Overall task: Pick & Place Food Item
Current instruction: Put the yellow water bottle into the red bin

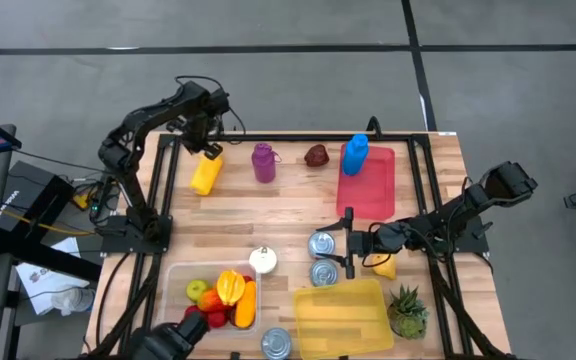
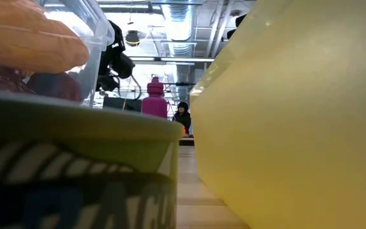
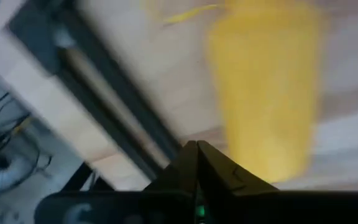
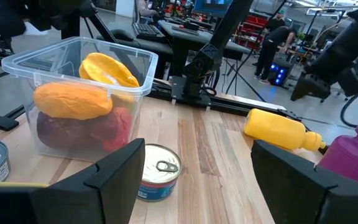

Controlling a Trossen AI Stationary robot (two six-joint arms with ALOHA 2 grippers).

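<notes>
A clear tub at the near left holds several fruits; the right wrist view shows its orange and yellow pieces. A white round food item rests on the table beside it. A dark red one rests near the far edge. My left gripper is shut at the far left over the cap end of a yellow bottle, which lies on its side. Its fingertips meet with nothing between them. My right gripper stands open and level, facing two cans, with nothing between its fingers.
A purple bottle stands at the far middle. A blue bottle stands on a red tray. A yellow bin, a small pineapple and a third can are at the near edge. A yellow piece lies under my right wrist.
</notes>
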